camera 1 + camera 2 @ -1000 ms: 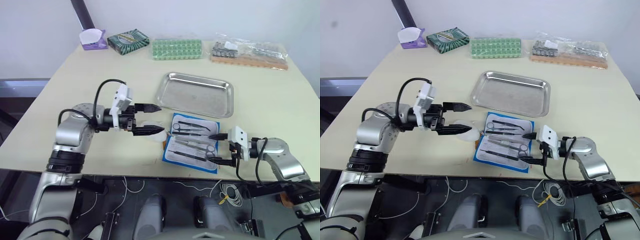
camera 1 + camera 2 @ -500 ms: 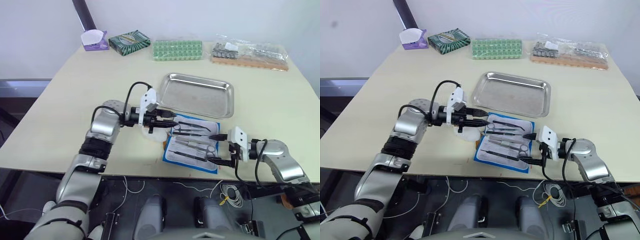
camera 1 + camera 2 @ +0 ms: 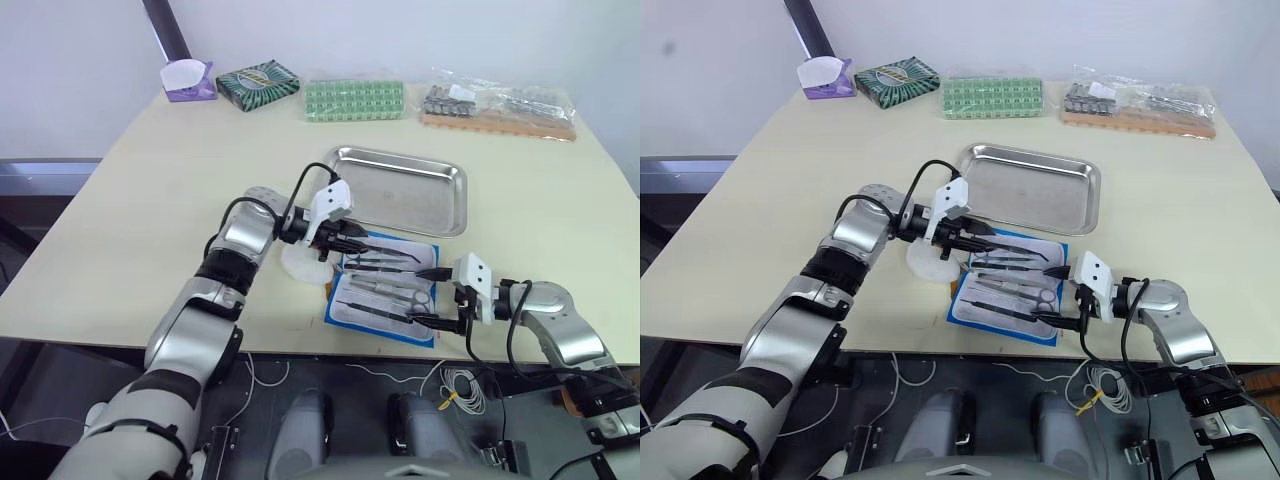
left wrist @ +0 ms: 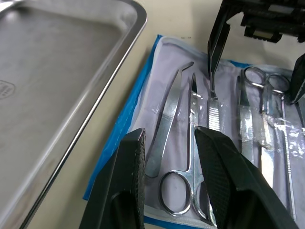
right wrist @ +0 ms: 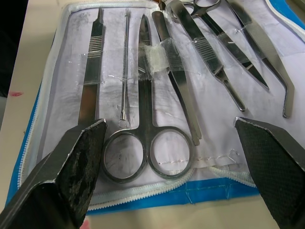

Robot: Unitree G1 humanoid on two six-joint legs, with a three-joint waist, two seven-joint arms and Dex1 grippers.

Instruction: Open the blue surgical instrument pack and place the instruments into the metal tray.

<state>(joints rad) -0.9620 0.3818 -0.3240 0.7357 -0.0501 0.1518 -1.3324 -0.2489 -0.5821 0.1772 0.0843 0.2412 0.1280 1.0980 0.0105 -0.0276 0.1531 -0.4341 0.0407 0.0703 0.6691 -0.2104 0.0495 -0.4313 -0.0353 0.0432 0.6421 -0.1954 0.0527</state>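
Pack (image 3: 384,285): open on bench. Instruments (image 5: 157,90): all inside. Tray (image 3: 395,190): empty. Left end effector (image 4: 169,157): narrow gap, over instruments, holding nothing. Right end effector (image 5: 171,138): wide.

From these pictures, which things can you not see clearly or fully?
- Pack: its far-left corner, head views, hidden by the left gripper.
- Print on the tray floor, left wrist view: blurred, cut by the edge.
- Bagged parts at the far edge: too small to identify.
- Upper scissors' rings, right wrist view: cut off at the edge.
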